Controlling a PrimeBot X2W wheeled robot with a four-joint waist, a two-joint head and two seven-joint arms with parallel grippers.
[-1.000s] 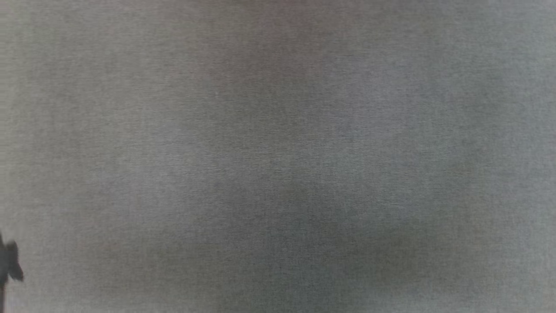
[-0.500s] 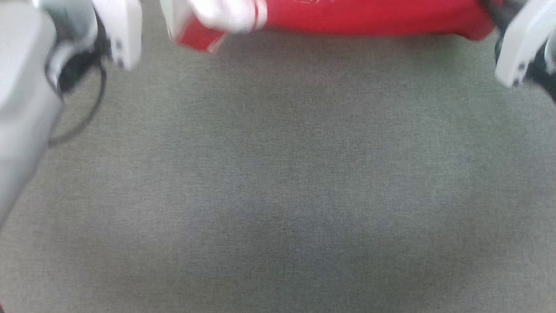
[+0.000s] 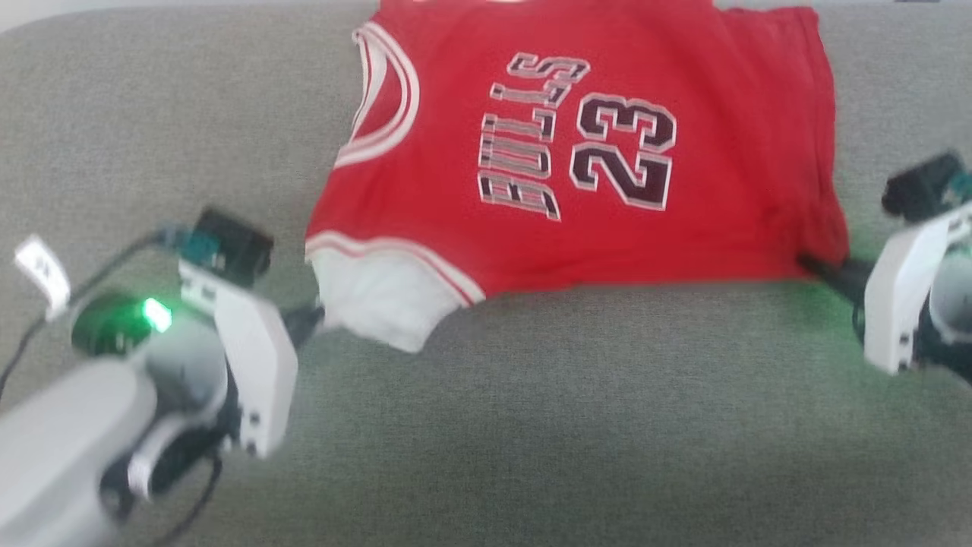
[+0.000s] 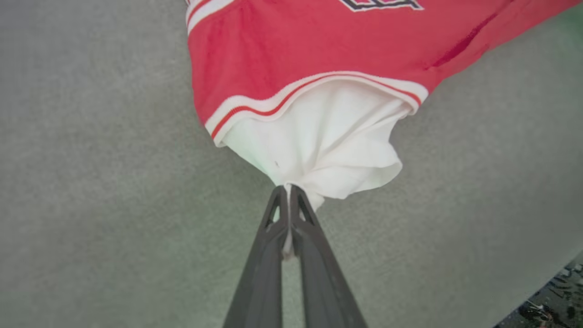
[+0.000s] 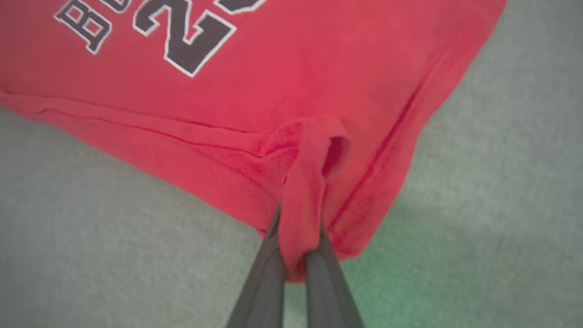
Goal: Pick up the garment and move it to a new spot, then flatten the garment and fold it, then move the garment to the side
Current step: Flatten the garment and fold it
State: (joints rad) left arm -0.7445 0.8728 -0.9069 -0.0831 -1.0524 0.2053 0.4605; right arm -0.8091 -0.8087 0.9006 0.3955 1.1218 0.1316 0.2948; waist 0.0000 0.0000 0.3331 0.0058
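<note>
Flanking the garment (image 3: 577, 152), left tool (image 4: 288, 190) pinches its white sleeve (image 4: 319, 136), right tool (image 5: 297, 217) its red corner (image 5: 306, 182).

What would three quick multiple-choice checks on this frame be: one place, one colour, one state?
1. Where does the left gripper hold the garment?
A. neckline
B. white sleeve
C. the numeral
2. What colour is the "23"?
A. dark with a white outline
B. yellow
C. green
3. How do the jaws of the right gripper stand?
A. wide open above the cloth
B. shut on nothing
C. shut on a red fold of the garment

Key: 1 B, the left wrist view shows white sleeve cloth pinched between the jaws. 2 A, the head view shows dark digits outlined in white. 3 C, the right wrist view shows red cloth bunched between the jaws.
</note>
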